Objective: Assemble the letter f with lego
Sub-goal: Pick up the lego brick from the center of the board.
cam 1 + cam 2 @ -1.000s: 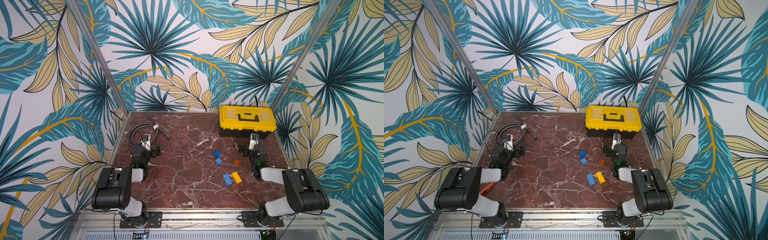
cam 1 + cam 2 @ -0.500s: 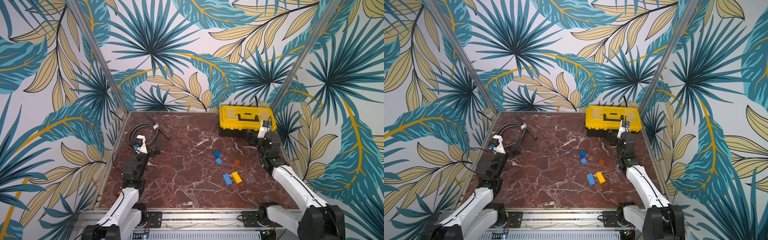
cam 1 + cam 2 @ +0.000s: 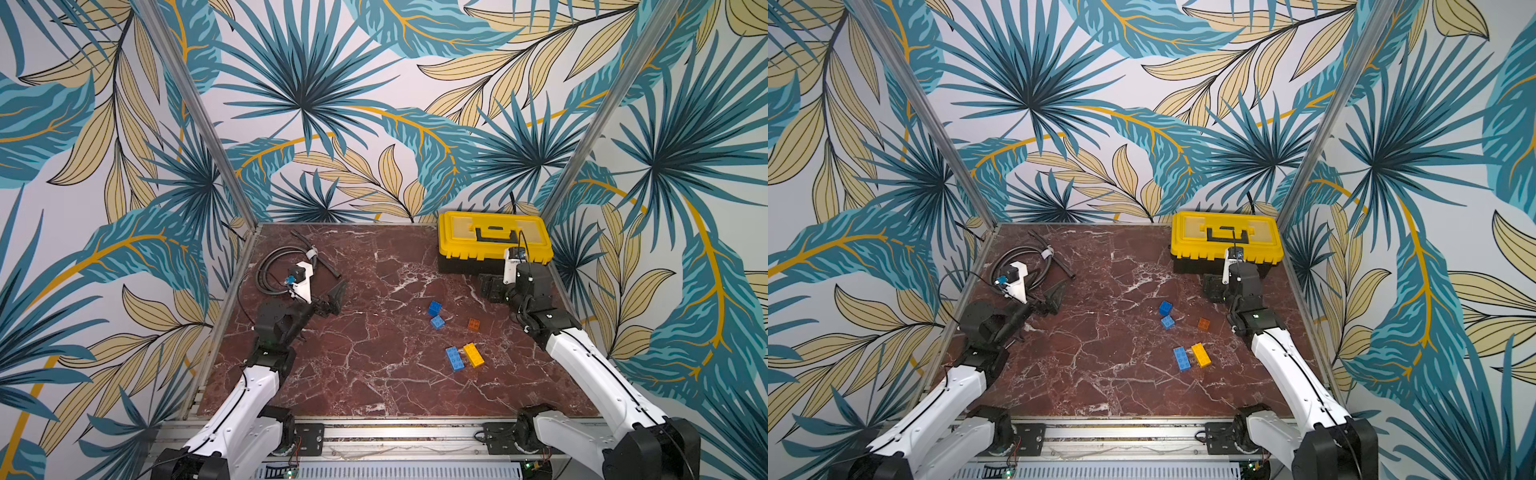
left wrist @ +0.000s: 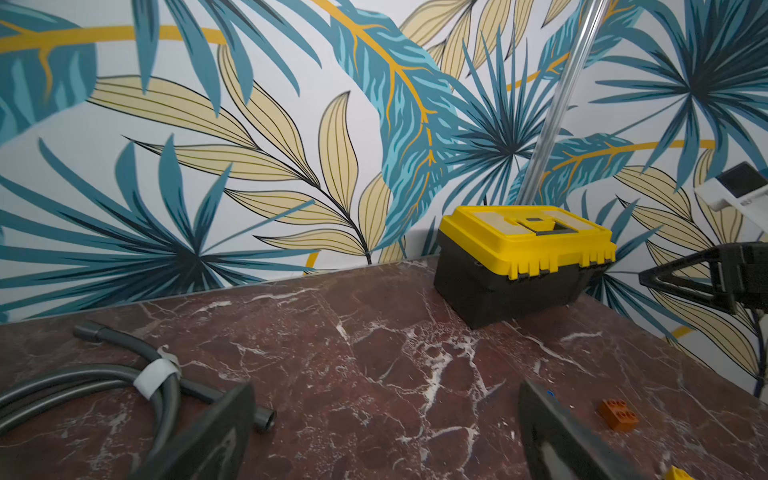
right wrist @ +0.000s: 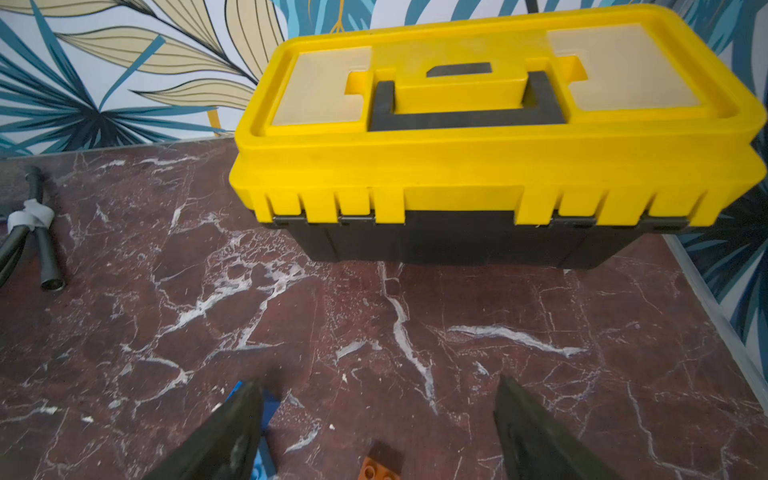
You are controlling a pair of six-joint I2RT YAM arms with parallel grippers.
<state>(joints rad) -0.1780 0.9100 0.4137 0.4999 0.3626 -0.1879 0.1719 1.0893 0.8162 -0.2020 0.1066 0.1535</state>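
A: What is given in both top views?
B: Nothing is joined yet. Five loose pieces are seen on the surface [image 3: 374,374], toward the right arm's side: the far blue square [image 3: 434,308] just beside the near blue square [image 3: 437,322], the orange brick [image 3: 473,324] near them, and the long blue brick [image 3: 454,358] laid alongside the long yellow brick [image 3: 473,354], studs up. Both long axes are run roughly front to back, far ends slanted toward the left arm's side.
A: The left wrist view?
B: The left claw [image 4: 386,386] is shown spread and empty.
A: The right wrist view?
B: The right claw [image 5: 379,384] is spread too, nothing pinched, before the toolbox [image 5: 478,166]; the orange brick is seen near it, and a blue piece, probably a square, is half hidden behind one finger [image 5: 232,428].
A: How is the pick best made?
B: The claw is best turned square across a brick's long axis, lowered over the short width and closed low on the walls, studs left free
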